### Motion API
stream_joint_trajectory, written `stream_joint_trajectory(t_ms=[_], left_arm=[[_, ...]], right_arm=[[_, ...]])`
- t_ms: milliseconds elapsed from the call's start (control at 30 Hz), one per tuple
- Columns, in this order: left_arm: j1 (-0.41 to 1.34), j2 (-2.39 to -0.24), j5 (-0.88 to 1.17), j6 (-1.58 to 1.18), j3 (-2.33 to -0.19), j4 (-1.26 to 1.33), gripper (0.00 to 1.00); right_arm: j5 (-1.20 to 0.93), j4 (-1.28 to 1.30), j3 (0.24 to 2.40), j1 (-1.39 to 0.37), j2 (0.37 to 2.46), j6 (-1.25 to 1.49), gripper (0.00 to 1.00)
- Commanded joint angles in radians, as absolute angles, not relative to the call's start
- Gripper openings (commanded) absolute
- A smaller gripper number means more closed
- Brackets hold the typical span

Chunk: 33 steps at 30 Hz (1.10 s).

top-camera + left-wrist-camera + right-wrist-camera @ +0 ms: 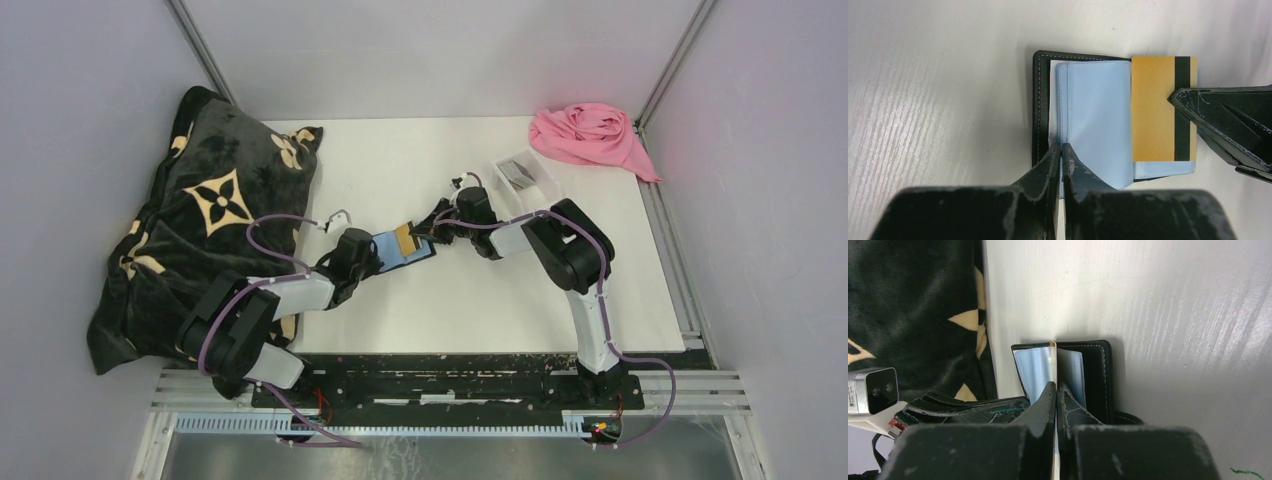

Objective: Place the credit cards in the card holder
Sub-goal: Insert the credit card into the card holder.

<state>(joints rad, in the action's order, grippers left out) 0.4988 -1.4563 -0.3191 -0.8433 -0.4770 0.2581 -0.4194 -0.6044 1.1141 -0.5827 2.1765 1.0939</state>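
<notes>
Insertion step in hand: right gripper (1055, 387) pinches the tan-gold plastic card with black stripe (1153, 107) over the open black folding wallet with pale-blue lining (1093, 115) on the white table (450, 290); left gripper (1061, 147) clamps its blue flap; next, probably, slide the card deeper under that flap, kept flat and square.

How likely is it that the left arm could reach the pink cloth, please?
Probably not: the left pincer is shut on the card holder, and the right arm lies between it and the pink cloth at the far corner.
</notes>
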Motion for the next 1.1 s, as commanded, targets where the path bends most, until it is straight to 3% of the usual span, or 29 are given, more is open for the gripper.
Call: stream_joint_trajectory(t_ms=[0, 300, 1067], left_arm=[[0.502, -1.452, -0.366, -0.787, -0.472, 0.128, 0.11], [0.528, -1.476, -0.390, -0.768, -0.500, 0.092, 0.03], [0.573, -1.599, -0.359, -0.760, -0.546, 0.089, 0.03]], right_arm=[[-0.433, -0.641, 1.104, -0.589, 2.189, 1.089, 0.01], [-0.436, -0.634, 1.108, -0.600, 2.182, 1.088, 0.01], [-0.448, -0.652, 1.080, -0.619, 2.150, 1.065, 0.01]])
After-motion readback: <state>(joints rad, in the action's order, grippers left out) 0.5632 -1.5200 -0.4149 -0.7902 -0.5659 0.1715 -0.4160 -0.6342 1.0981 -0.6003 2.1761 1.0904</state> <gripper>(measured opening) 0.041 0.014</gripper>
